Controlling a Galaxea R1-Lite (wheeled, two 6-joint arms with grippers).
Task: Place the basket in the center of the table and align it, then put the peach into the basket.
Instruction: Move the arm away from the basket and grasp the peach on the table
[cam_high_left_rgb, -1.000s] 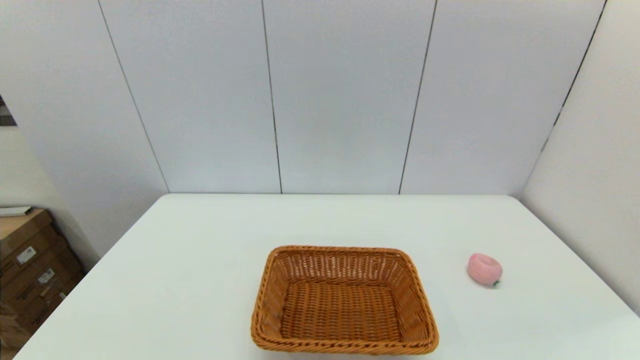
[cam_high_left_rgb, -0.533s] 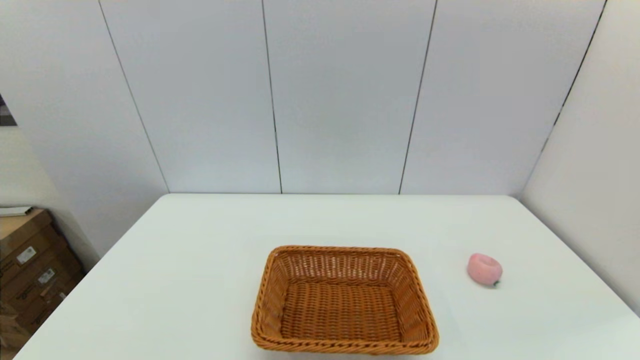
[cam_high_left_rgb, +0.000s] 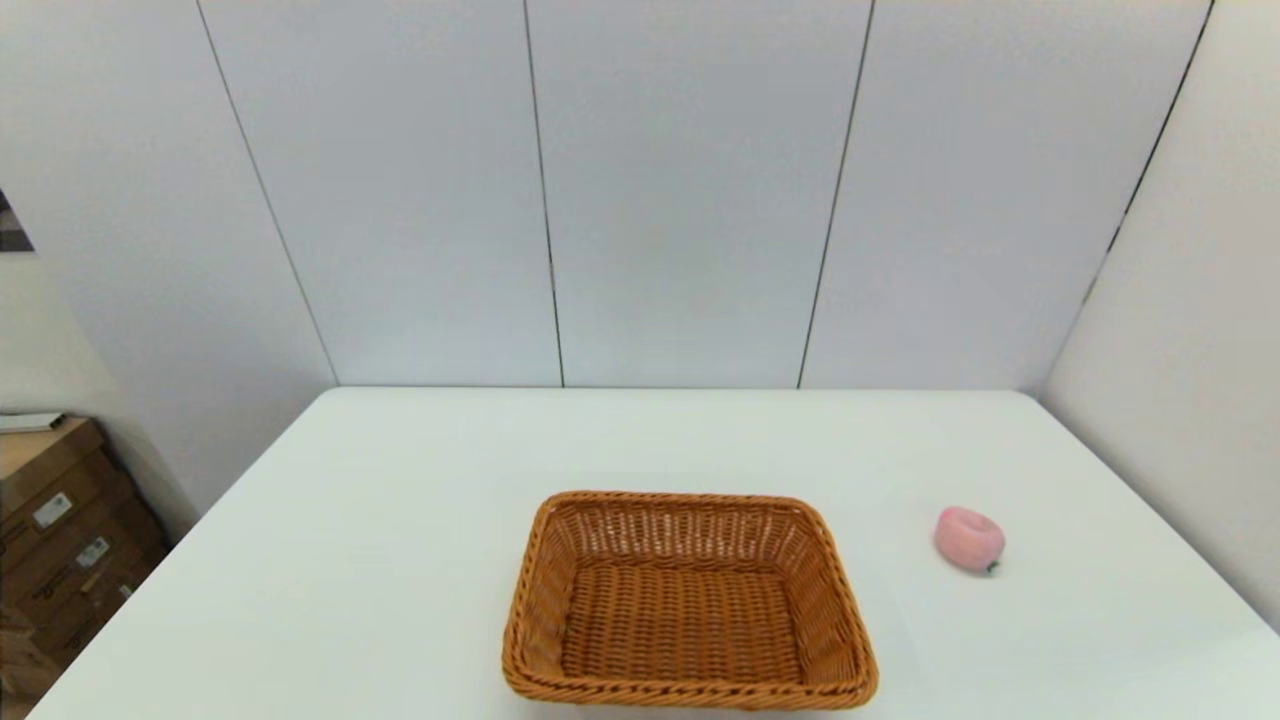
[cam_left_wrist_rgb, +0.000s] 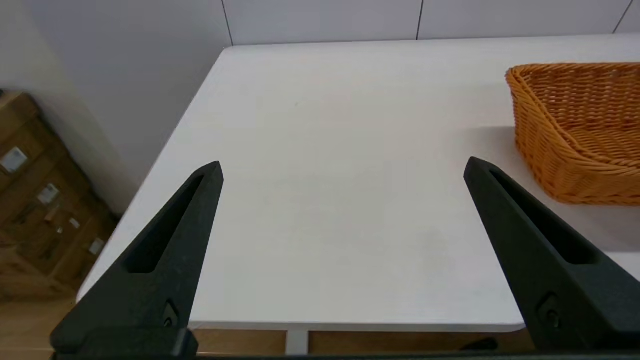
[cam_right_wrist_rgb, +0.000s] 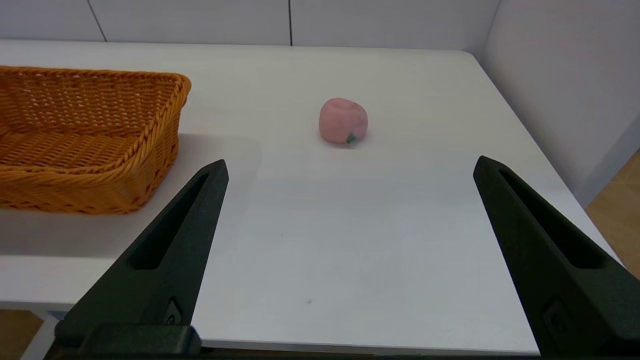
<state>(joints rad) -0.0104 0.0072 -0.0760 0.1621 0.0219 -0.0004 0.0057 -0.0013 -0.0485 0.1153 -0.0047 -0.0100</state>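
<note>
Orange-brown woven wicker basket (cam_high_left_rgb: 688, 600) at white table's (cam_high_left_rgb: 400, 560) near edge, empty. Pale-pink round peach (cam_high_left_rgb: 968, 539) well right. Left gripper (cam_left_wrist_rgb: 342, 167), right gripper (cam_right_wrist_rgb: 350, 165) both spread, parked off near edge. Step: not begun; next, put peach in basket.

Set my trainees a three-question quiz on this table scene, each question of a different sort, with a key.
1. True or false: the peach lies inside the basket.
2. Which gripper is nearer the peach? A. left gripper B. right gripper
3. Fill in: both grippers' fingers stand ____.

Key
1. False: the peach lies on the table, apart from the basket, on the robot's right.
2. B: the right wrist view shows the peach ahead of it.
3. Open, and holding nothing.
</note>
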